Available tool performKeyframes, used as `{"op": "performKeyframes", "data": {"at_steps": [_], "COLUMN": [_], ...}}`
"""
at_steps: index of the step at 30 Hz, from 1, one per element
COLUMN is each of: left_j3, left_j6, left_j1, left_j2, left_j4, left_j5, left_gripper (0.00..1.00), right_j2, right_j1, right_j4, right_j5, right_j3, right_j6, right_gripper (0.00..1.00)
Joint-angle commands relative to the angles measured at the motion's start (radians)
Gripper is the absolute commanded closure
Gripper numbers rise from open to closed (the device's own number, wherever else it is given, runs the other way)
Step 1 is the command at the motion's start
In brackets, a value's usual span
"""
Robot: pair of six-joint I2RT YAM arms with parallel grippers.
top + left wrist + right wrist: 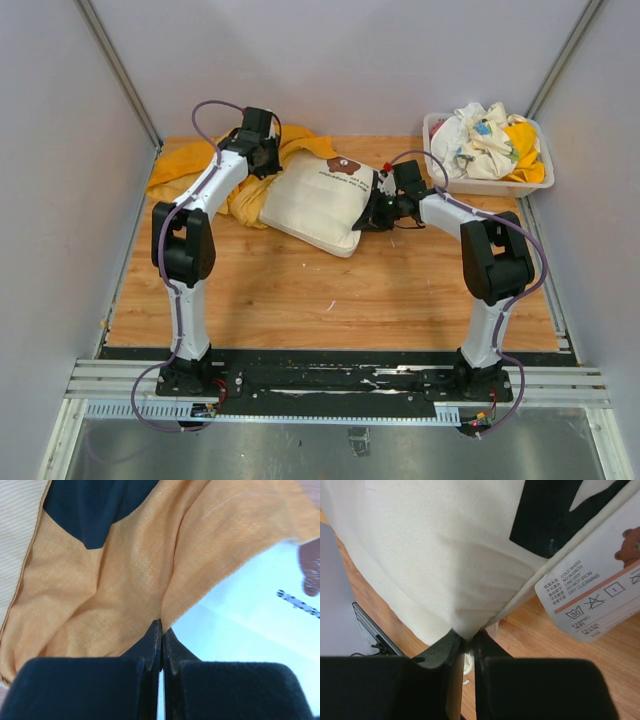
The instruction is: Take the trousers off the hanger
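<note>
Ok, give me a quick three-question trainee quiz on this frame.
1. True or false: the left gripper is shut on the orange cloth.
2. What does the right gripper pinch? A the cream cushion; B the care label; C the bin.
3. Fill in: the bin of clothes stands at the table's far ___ corner.
Key: 1 true; 2 A; 3 right.

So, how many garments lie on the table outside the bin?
1. The orange garment at the back left, pinched by the left claw; the cream thing in the centre, pinched by the right claw, is a cushion. Others may hide underneath.
</note>
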Motion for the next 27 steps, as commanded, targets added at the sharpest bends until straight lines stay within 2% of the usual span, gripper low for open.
{"op": "performKeyframes", "data": {"at_steps": [1, 3, 5, 8, 11, 13, 17, 24, 27], "left_j3": [0.086, 0.126, 0.165, 0.163, 0.166, 0.169, 0.14, 0.182, 0.197], "left_j6": [-0.074, -0.069, -0.075, -0.075, -0.06, -0.029, 0.025, 0.047, 0.064], "left_j1": [-0.018, -0.014, -0.015, -0.024, -0.072, -0.105, -0.165, -0.173, -0.17], "left_j2": [-0.074, -0.051, -0.027, -0.042, -0.073, -0.089, -0.092, 0.015, 0.058], "left_j4": [-0.086, -0.128, -0.176, -0.183, -0.186, -0.183, -0.145, -0.158, -0.142], "left_j5": [0.012, -0.061, -0.155, -0.174, -0.306, -0.332, -0.286, -0.332, -0.42], "left_gripper": [1.0, 0.96, 0.83, 0.83, 0.7, 0.68, 0.68, 0.67, 0.58], "right_j2": [0.014, 0.01, 0.01, 0.007, 0.011, 0.013, 0.019, 0.006, 0.0], "right_j1": [0.011, 0.012, 0.012, 0.014, 0.015, 0.017, 0.017, 0.018, 0.017], "right_j4": [0.008, 0.01, 0.011, 0.014, 0.013, 0.013, 0.01, 0.005, 0.007], "right_j5": [0.022, 0.022, 0.013, 0.011, 0.007, 0.004, -0.001, -0.001, -0.004], "right_j3": [0.022, 0.019, 0.017, 0.009, 0.009, 0.009, 0.01, 0.003, -0.002], "right_j6": [-0.016, -0.015, -0.016, -0.016, -0.015, -0.017, -0.018, -0.028, -0.029], "right_gripper": [0.89, 0.88, 0.87, 0.86, 0.83, 0.82, 0.8, 0.78, 0.77]}}
